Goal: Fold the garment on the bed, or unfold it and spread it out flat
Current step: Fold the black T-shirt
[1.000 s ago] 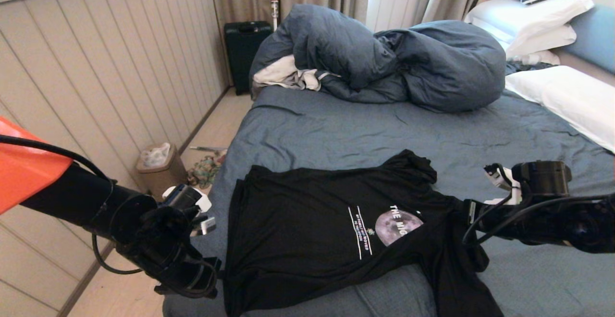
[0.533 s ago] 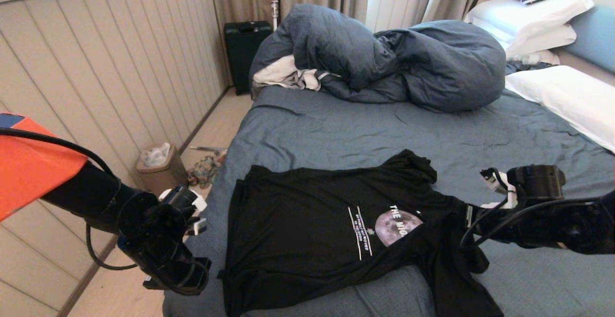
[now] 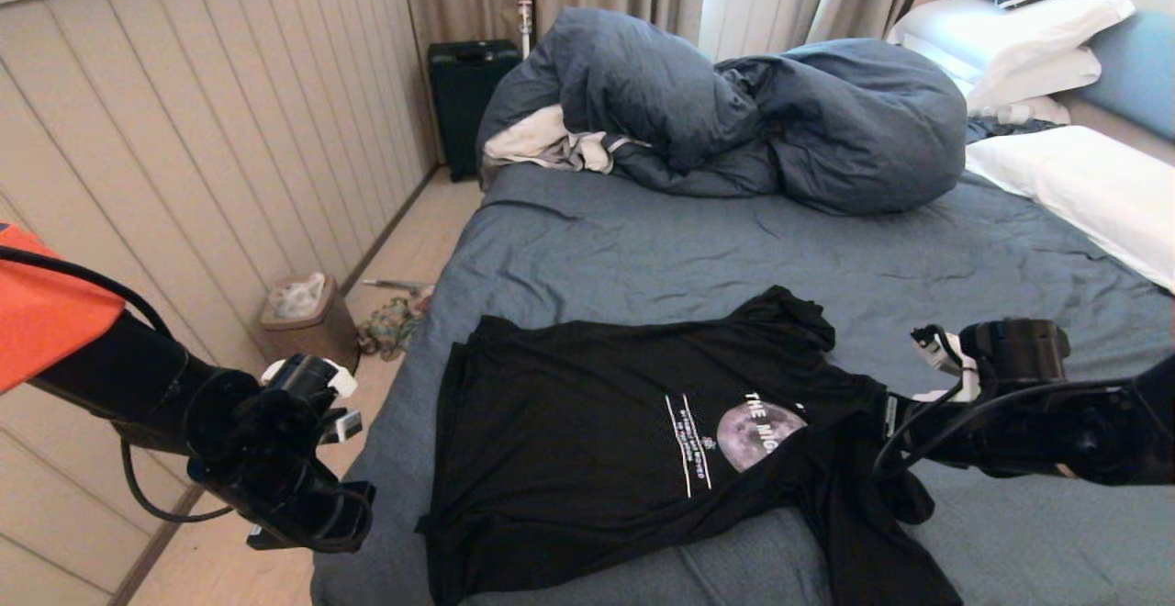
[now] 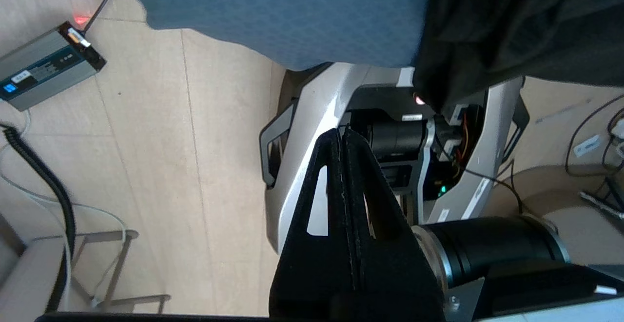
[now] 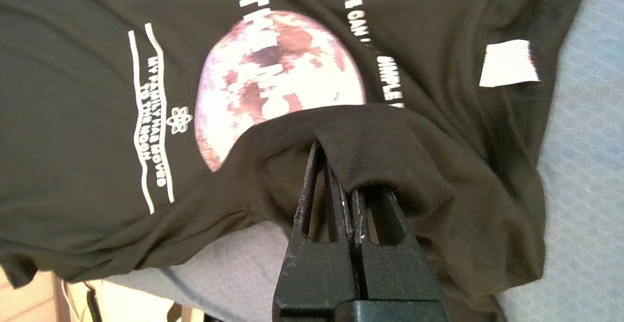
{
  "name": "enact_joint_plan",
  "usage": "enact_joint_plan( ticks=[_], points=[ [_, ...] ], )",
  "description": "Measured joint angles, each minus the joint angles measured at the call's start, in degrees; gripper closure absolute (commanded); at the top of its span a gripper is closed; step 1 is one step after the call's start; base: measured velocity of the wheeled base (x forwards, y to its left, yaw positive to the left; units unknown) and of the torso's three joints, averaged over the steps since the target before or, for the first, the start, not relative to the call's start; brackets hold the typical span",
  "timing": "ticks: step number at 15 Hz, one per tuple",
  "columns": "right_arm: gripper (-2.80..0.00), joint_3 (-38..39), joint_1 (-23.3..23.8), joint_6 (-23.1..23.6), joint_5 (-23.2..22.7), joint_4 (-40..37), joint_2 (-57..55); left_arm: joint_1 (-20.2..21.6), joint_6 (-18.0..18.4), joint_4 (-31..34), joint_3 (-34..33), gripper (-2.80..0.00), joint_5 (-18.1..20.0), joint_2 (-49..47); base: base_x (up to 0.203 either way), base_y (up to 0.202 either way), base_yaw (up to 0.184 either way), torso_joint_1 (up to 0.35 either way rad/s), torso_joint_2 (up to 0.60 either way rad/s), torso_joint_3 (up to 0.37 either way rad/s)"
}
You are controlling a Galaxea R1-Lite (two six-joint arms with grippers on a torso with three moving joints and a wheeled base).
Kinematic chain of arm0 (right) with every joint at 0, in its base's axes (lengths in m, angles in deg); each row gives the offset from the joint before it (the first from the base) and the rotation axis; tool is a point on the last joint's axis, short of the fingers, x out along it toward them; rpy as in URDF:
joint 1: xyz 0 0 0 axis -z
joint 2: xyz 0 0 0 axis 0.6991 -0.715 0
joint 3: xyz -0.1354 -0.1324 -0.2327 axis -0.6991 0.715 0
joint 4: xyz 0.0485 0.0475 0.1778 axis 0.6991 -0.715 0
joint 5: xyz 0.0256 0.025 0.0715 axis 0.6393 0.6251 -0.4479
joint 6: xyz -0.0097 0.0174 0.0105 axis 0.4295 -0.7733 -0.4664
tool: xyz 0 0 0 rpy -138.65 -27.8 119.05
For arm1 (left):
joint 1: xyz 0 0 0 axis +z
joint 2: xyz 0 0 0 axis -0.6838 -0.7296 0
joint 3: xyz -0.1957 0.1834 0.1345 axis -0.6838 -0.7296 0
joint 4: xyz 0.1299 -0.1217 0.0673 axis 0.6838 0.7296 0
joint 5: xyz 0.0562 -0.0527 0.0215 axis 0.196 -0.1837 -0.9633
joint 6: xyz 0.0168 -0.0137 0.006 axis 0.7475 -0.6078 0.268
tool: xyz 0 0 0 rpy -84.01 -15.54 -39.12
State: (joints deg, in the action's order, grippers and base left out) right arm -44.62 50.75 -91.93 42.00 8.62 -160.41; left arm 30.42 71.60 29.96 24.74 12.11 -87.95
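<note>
The T-shirt (image 3: 643,441) lies chest-up near the foot of the bed (image 3: 826,257), its length running left to right. The right gripper (image 5: 336,166), jaws clamped on a fold by the moon print, is on it; the left gripper (image 4: 341,139), jaws pressed together and empty, hangs off the bed's left edge

black t-shirt (image 3: 587,441) with grey moon print and white lettering, slate-blue bed sheet (image 3: 643,248), white pillows (image 3: 1083,184)

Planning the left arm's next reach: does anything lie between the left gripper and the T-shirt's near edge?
Nothing visible does. The left gripper, fingers shut, hangs off the bed's corner over the floor; only bare sheet separates it from the T-shirt.
</note>
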Motion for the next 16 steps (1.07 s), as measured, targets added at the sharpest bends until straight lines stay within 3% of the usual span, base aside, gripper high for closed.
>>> enact_joint_plan(
  ticks=[3, 6, 10, 16],
  points=[
    [0.00, 1.7, 0.2, 0.1, 0.1, 1.0, 0.1, 3.7, 0.7, -3.4, -1.7, 0.00, -0.2, 0.0, 0.000, 0.000, 0.000, 0.000, 0.00, 0.000],
    [0.00, 0.8, 3.1, 0.4, 0.1, 0.9, 0.6, 4.6, 2.8, -8.2, -5.3, 0.00, -0.4, -0.2, 0.000, 0.000, 0.000, 0.000, 0.00, 0.000],
    [0.00, 0.1, 4.7, 0.5, 0.2, 0.7, 0.9, 4.6, 4.1, -10.1, -8.3, 0.00, -0.1, -1.6, 0.000, 0.000, 0.000, 0.000, 0.00, 0.000],
    [0.00, -0.6, 6.0, 0.4, 0.6, 0.0, -0.3, 1.0, 4.1, -11.3, -11.4, 0.00, 0.0, -0.1, 0.000, 0.000, 0.000, 0.000, 0.00, 0.000]
  ],
)
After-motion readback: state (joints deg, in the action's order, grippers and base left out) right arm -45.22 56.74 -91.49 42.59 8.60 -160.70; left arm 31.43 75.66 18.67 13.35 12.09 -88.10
